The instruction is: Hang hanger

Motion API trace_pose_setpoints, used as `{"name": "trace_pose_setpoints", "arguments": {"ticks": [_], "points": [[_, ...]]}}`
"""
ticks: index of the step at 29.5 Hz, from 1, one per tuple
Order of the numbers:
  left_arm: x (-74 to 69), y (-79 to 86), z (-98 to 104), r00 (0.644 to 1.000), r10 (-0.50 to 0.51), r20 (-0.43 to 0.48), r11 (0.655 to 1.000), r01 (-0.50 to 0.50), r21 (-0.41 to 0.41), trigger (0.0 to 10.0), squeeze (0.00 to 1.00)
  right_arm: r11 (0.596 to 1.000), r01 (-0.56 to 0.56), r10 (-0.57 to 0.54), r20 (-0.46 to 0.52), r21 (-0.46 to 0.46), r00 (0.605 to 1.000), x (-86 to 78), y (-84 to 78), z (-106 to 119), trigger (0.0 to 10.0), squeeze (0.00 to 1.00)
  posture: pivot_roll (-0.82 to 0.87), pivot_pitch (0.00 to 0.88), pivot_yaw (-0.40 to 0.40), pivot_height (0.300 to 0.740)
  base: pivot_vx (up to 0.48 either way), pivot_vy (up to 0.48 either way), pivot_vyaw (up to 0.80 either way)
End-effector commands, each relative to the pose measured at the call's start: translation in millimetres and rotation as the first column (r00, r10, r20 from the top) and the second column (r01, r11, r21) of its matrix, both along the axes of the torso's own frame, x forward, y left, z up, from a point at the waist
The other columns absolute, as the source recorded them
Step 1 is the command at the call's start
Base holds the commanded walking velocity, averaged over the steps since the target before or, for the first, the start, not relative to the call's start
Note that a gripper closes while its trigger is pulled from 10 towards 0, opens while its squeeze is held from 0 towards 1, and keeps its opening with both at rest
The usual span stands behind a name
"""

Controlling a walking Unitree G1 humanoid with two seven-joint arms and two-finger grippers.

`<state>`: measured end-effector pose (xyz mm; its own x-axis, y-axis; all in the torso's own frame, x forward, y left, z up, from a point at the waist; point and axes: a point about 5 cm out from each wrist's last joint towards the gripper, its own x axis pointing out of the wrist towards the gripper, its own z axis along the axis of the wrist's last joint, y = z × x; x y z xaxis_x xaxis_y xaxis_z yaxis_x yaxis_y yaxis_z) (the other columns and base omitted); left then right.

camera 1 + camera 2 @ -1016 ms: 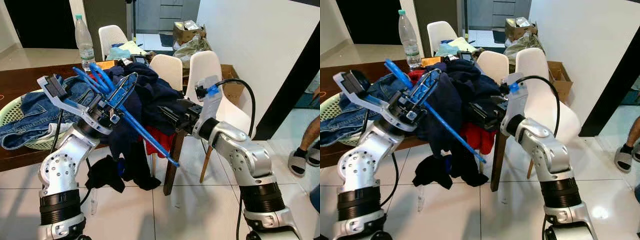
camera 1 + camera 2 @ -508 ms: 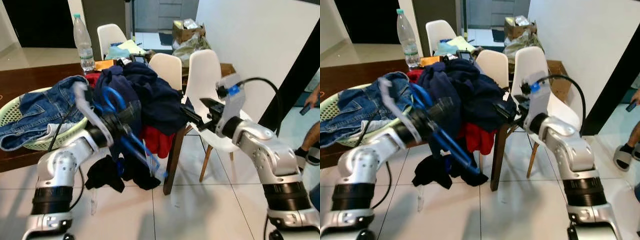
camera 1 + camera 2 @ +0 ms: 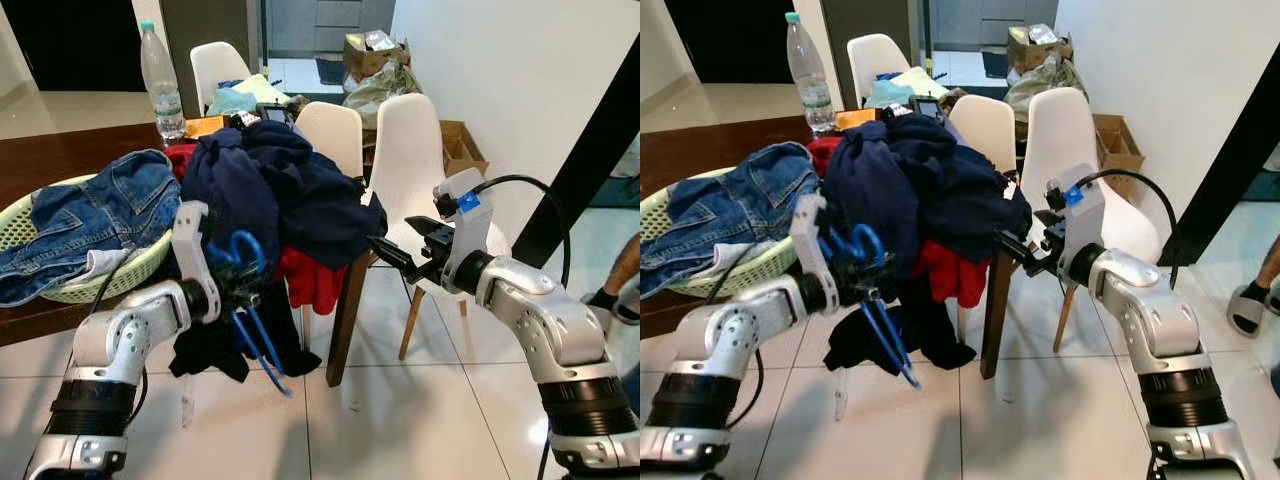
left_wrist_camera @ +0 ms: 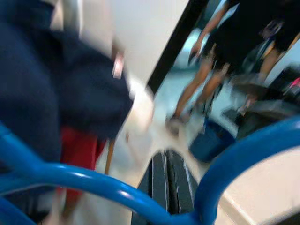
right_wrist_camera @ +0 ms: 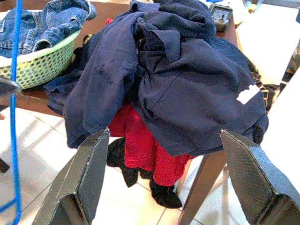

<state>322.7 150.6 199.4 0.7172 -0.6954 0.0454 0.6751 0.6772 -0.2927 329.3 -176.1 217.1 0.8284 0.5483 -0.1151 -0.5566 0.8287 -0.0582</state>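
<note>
While the blue plastic hanger (image 3: 250,320) dangles from the left hand (image 3: 232,285), no rail shows.
Clamped on the hook end, that hand hangs it long-axis down off the brown wooden surface's (image 3: 60,160) near edge; the right hand (image 3: 395,255), open and empty, waits just across.

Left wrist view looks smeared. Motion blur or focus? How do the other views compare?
Left wrist view: heavy smear across the background, blue hanger fairly sharp but dark clothes soft-edged, the person's legs streaked; cause can't be settled from one frame. Right wrist view: sharp, with the navy garment and open right gripper fingers crisp. Left eye view: mostly sharp, slight softness around the left gripper.
</note>
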Motion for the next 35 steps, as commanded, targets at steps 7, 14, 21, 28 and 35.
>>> {"name": "trace_pose_setpoints", "arguments": {"ticks": [7, 14, 21, 28, 35], "points": [[-13.3, -8.6, 52, 0.946, -0.02, 0.323, 0.984, 0.076, -0.16, 10.0, 0.0, 0.998, -0.045, 0.043, 0.045, 0.048, 0.998, -1.5, 4.3, 7, 10.0, 0.0, 0.14, 0.03, -0.019, 0.74, 0.0, 0.0, 0.0], [-19.3, 9.6, 81, 0.913, 0.054, 0.404, 0.913, 0.118, -0.39, 10.0, 0.0, 0.942, -0.313, 0.302, 0.097, 0.123, 0.948, -40.2, -11.5, 9, 10.0, 0.0, 0.14, 0.031, -0.019, 0.74, 0.0, 0.0, 0.0], [-10.4, 29.7, 82, 0.922, 0.151, 0.357, 0.84, 0.071, -0.538, 10.0, 0.0, 0.876, -0.469, 0.458, 0.116, 0.111, 0.882, -72.7, -13.7, 14, 10.0, 0.21, 0.12, 0.034, -0.01, 0.74, 0.0, 0.0, 0.0], [-8.3, 29.3, 78, 0.931, 0.144, 0.335, 0.79, 0.096, -0.605, 10.0, 0.0, 0.82, -0.563, 0.555, 0.096, 0.102, 0.826, -84.1, 17.2, 10, 10.0, 1.0, 0.12, 0.033, -0.006, 0.74, 0.0, 0.0, 0.0], [-7.9, 18.3, 76, 0.942, 0.063, 0.33, 0.758, 0.17, -0.629, 10.0, 0.0, 0.824, -0.562, 0.56, 0.048, 0.073, 0.827, -78.0, 66.6, -3, 10.0, 0.06, 0.11, 0.027, 0.0, 0.74, 0.0, 0.0, 0.0]]}}
